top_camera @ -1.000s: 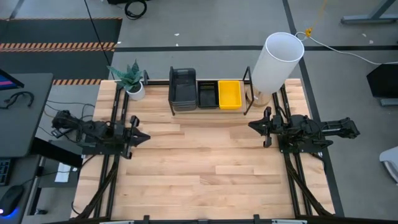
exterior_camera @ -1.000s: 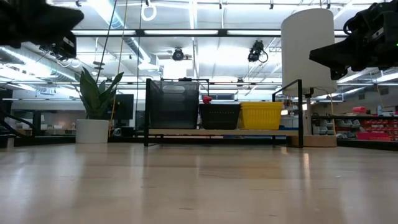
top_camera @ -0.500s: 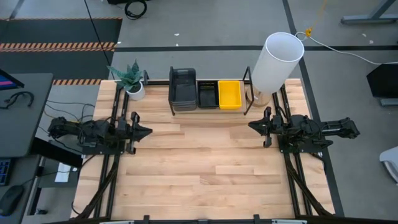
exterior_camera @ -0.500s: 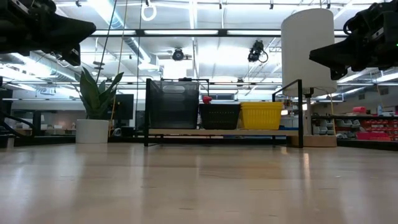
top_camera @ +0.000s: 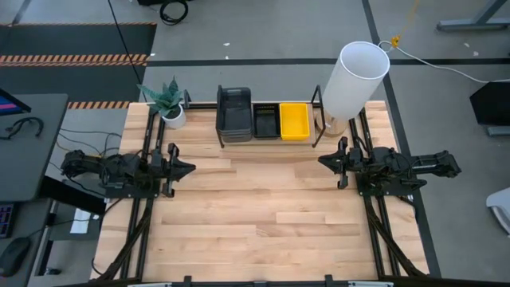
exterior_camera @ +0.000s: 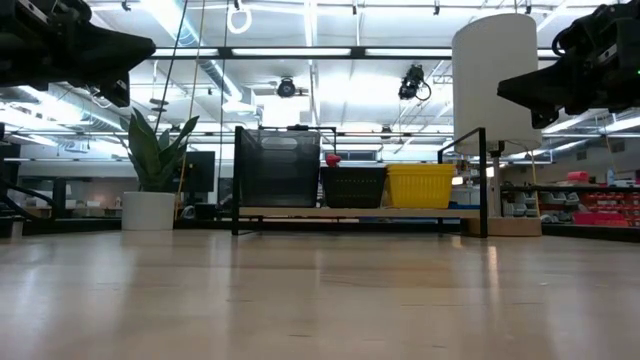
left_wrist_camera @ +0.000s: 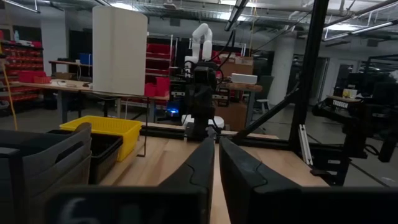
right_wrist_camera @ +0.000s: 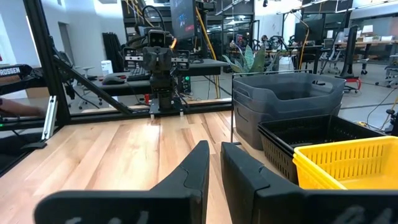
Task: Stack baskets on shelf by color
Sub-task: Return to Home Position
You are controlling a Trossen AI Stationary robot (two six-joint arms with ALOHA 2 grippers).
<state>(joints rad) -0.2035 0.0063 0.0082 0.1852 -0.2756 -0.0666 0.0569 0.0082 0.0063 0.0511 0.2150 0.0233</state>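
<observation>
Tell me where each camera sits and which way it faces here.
High view: above the table, looking straight down; both arms show, left end effector and right end effector pointing inward.
Low view: at tabletop height, level toward the shelf; both arms enter at the upper corners.
Left wrist view: on the left arm, facing the right arm; its own end effector shows.
Right wrist view: on the right arm, facing the left arm; likewise.
Shared: all four show the yellow baskets.

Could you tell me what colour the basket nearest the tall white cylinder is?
The basket is bright yellow, clearest in the high view.
</observation>
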